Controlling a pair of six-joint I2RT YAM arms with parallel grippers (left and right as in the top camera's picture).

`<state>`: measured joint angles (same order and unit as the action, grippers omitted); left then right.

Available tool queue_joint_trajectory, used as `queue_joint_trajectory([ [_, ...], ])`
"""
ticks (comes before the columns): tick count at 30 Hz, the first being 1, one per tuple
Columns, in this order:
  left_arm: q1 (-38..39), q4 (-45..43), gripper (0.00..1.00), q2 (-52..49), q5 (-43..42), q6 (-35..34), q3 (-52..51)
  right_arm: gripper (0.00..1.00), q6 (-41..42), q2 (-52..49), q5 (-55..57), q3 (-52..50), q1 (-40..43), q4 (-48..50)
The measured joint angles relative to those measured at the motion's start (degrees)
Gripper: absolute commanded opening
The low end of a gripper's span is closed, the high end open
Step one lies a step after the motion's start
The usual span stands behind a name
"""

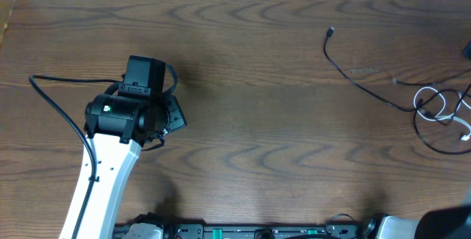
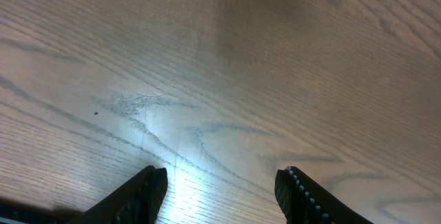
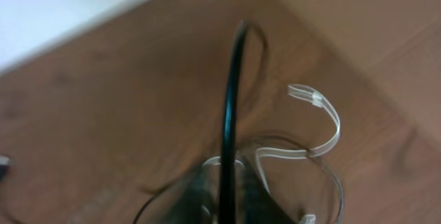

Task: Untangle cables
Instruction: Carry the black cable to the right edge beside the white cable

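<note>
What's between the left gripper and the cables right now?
Nothing but bare table lies between the left gripper and the cables, as the overhead view shows.

Overhead straight down on table [image 1: 265, 62], wrist views close, oblique, right sharing cables [image 1: 429, 112]

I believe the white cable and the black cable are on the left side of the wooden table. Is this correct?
Not quite. The white cable and the black cable are on the right side of the wooden table, as the overhead view shows.
</note>
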<state>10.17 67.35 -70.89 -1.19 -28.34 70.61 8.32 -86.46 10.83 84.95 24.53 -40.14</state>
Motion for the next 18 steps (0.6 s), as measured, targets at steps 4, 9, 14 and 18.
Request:
queue_joint_trajectory([
  [4, 0.00, 0.07, 0.56, 0.00, 0.00, 0.00, 0.00, 0.85, 1.86, -4.15, -1.55, -0.07, 0.42, -2.93],
  [9, 0.00, -0.07, 0.56, 0.00, 0.02, 0.00, 0.00, 0.77, 1.29, -7.39, -16.09, -0.07, 0.39, -5.60],
  [14, 0.00, -0.09, 0.56, 0.00, 0.00, 0.00, 0.00, 0.76, -1.36, -9.77, -33.40, -0.07, -1.79, -9.99],
  [18, 0.00, -0.09, 0.56, 0.00, 0.00, 0.00, 0.00, 0.77, -5.46, -11.96, -39.47, -0.09, -6.80, -14.21],
])
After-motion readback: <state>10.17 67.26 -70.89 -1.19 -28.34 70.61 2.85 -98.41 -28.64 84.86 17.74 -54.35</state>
